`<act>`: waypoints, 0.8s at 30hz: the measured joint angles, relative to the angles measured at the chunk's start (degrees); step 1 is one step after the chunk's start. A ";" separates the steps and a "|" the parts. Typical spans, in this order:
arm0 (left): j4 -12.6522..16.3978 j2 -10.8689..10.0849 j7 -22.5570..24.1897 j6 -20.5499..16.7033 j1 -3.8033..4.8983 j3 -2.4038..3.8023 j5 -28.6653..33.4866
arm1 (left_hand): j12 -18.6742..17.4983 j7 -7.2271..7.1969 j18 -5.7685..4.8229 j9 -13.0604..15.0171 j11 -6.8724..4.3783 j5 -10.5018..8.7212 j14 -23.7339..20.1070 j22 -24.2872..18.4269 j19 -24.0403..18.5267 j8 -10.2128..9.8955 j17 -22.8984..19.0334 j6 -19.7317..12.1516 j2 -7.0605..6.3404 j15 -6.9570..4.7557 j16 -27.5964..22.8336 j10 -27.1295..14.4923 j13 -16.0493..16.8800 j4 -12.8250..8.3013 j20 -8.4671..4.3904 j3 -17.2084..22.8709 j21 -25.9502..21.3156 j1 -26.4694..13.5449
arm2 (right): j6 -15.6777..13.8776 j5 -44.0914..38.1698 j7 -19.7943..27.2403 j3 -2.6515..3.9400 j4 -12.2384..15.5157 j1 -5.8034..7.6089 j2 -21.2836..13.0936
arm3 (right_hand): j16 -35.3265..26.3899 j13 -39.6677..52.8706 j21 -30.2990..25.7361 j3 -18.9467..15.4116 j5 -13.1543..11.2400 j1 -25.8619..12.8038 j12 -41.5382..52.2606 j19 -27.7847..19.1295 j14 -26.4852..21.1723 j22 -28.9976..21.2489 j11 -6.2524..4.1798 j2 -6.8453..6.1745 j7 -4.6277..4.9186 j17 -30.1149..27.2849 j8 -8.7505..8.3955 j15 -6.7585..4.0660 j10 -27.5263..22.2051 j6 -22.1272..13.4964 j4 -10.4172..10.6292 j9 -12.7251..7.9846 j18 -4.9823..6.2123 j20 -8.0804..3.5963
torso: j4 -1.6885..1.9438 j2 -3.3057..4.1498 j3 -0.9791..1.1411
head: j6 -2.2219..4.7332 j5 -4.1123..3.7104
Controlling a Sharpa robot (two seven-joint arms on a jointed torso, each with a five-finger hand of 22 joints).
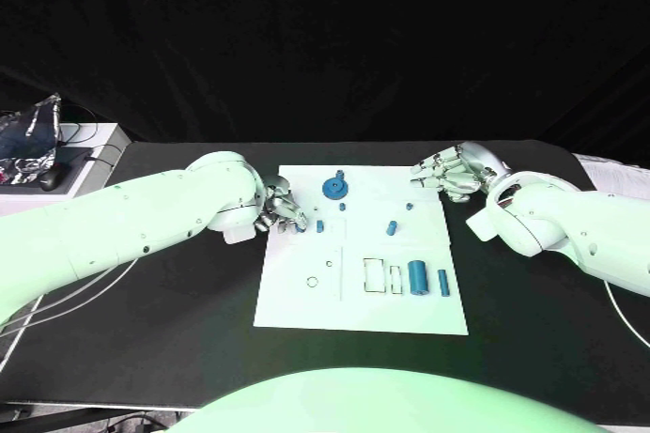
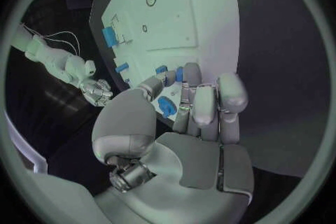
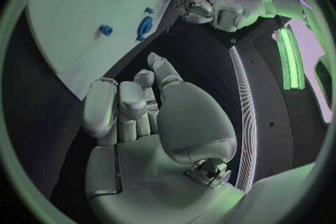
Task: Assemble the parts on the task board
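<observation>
Head view first: the white task board (image 1: 305,306) sits mid-worktop (image 1: 162,358), long side running away from the robot. The left hand (image 1: 279,210) is parked right at the board's left edge, fingers curled, with a small blue peg (image 1: 319,226) just beside its fingertips, on the board side. From up here it's hard to say whether anything is pinched. The right hand (image 1: 454,173) hangs off the board's far right corner, also curled in, nothing visibly in it. Other parts on the board: a blue gear (image 1: 334,187) at the far end, a short blue pin (image 1: 392,228) mid-board, a bigger blue cylinder (image 1: 420,277) and a slim blue bar (image 1: 443,282) at the near right.

Left wrist view: the left hand (image 2: 189,117) has its fingers (image 2: 204,105) bunched together and reaching over the board's edge. Blue pieces sit right at and under the fingertips, one (image 2: 167,106) tucked between thumb and fingers. It looks close to a pinch, but whether the piece is actually gripped can't be made out.

Right wrist view: the right hand (image 3: 143,117) is curled in on nothing, off the board over dark worktop; the gear (image 3: 145,27) and the other parts lie well ahead of it.

So the relation that matters: the peg lies just boardward of the left fingertips, standing roughly along the board's long side, and the left hand is far nearer than the right. Probably the left's pick.
</observation>
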 measured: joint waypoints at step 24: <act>-1.61 0.73 0.57 3.15 0.27 0.19 0.97 | -0.37 -0.05 -0.88 -0.02 0.02 0.95 0.00 0.00 0.00 -0.29 0.29 0.06 -0.53 0.00 0.00 0.02 0.27 -0.01 0.00 -0.01 0.00 0.53 | 0.04 0.01 -0.01 0.00 -0.15 -0.01 0.20 | 0.00 0.00 0.00 0.00 0.00 0.00 0.00 0.00 0.00 -0.01 0.02 0.00 -0.01 0.00 0.00 0.00 0.02 -0.01 0.00 0.00 0.00 0.00 | 0.05 0.02 0.00 | 0.00 0.02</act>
